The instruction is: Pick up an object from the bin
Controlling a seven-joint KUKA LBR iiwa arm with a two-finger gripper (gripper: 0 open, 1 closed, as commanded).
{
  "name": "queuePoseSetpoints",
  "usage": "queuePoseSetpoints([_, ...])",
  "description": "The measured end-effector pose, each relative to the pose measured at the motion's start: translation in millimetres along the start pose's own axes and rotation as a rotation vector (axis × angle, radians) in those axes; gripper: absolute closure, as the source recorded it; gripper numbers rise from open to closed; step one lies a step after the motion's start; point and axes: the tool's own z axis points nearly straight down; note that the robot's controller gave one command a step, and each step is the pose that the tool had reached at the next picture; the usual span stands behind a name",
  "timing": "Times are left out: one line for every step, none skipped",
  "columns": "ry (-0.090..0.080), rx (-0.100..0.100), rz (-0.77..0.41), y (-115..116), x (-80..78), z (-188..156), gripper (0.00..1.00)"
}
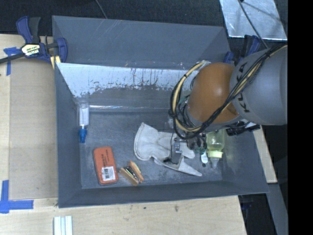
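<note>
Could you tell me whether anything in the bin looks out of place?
Nothing looks spilled or broken. The white glove lies crumpled mid-bin with the hand at its right edge; a clear blue-capped tube lies along the left wall.

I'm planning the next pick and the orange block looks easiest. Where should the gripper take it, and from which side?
Probably from straight above, closing across the short width of the orange block, at its upper half. It lies flat on the bin floor, long sides free there; lower down the wooden clothespin lies close beside it.
</note>
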Motion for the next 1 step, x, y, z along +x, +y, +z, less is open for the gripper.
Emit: queuePoseSetpoints([0.001,0.001,0.080,-16.9,-3.8,14.8,1.00])
